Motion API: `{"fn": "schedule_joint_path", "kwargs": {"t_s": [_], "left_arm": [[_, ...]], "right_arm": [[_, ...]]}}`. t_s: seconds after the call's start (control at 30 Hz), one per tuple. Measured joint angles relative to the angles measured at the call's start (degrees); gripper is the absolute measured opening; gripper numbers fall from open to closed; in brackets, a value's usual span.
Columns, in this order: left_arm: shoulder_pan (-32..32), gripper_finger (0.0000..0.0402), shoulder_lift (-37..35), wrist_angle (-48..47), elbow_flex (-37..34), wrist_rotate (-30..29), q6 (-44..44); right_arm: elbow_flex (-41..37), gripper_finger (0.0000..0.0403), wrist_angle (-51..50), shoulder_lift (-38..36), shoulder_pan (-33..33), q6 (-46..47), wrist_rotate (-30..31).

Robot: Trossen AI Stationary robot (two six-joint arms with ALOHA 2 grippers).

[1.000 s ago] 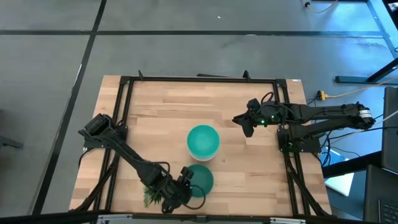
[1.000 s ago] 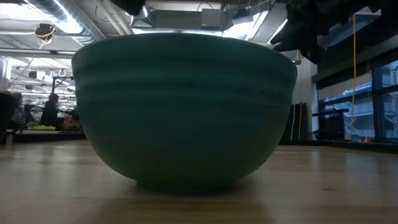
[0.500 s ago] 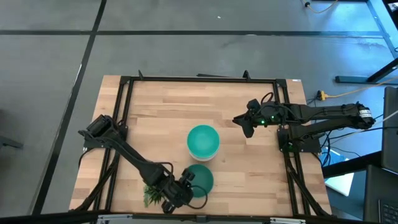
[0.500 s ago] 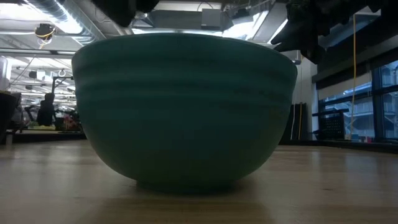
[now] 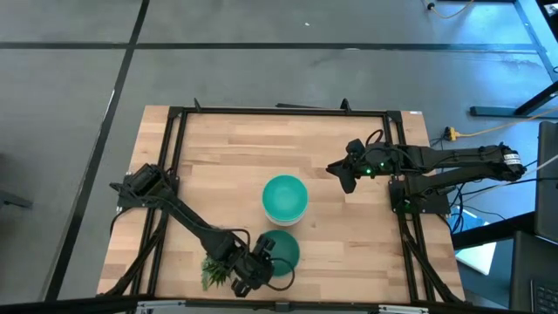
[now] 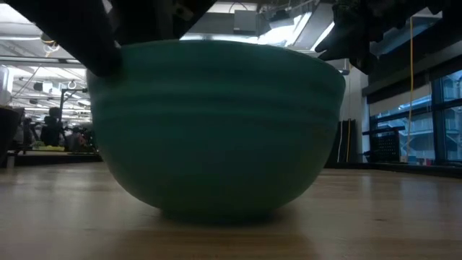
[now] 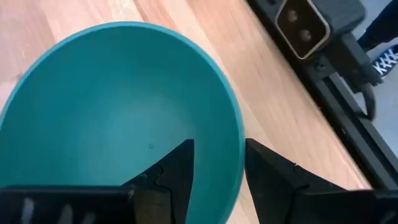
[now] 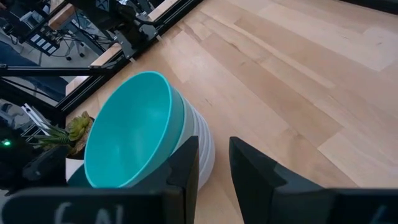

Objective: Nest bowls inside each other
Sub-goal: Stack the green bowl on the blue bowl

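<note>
A darker teal bowl (image 5: 284,248) stands on its base near the table's near edge and fills the low view (image 6: 216,130). My left gripper (image 5: 260,262) is open and low over its left rim. In the left wrist view (image 7: 217,146) one finger stands inside the bowl (image 7: 118,112) and one outside, with the rim between them. A stack of nested bowls (image 5: 284,198) sits mid-table: white ones below, a pale mint one, a teal one (image 8: 127,130) on top. My right gripper (image 5: 346,180) waits open, raised to the right of the stack.
A small green potted plant (image 5: 212,272) stands beside my left gripper at the near edge, close to the darker bowl. A black frame (image 5: 174,157) runs around the wooden table. Bare wood lies right of and beyond the stack.
My left gripper has dropped lower and drifted slightly to the right, coming down over the darker teal bowl's left rim. In the low view its dark shape now reaches down beside the bowl's left side.
</note>
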Motion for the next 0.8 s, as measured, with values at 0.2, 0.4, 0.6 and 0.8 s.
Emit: {"fn": "schedule_joint_path", "kwargs": {"t_s": [0.2,0.4,0.6,0.8], "left_arm": [[0.92,0.0133,0.36,-0.2,0.0,1.54,-0.28],[1.04,0.0132,0.37,-0.17,0.0,1.82,-0.37],[1.38,0.0102,0.88,-0.35,0.0,2.54,-2.56],[1.87,0.0057,0.92,-0.39,0.0,3.23,-3.19]], "right_arm": [[0.0,0.009,-0.05,0.0,0.0,-0.02,0.0],[0.0,0.009,-0.15,0.0,0.0,-0.14,0.0],[0.0,0.009,-0.47,0.0,0.0,-0.17,0.0],[0.0,0.0091,-1.06,0.0,0.0,-0.2,0.0]]}}
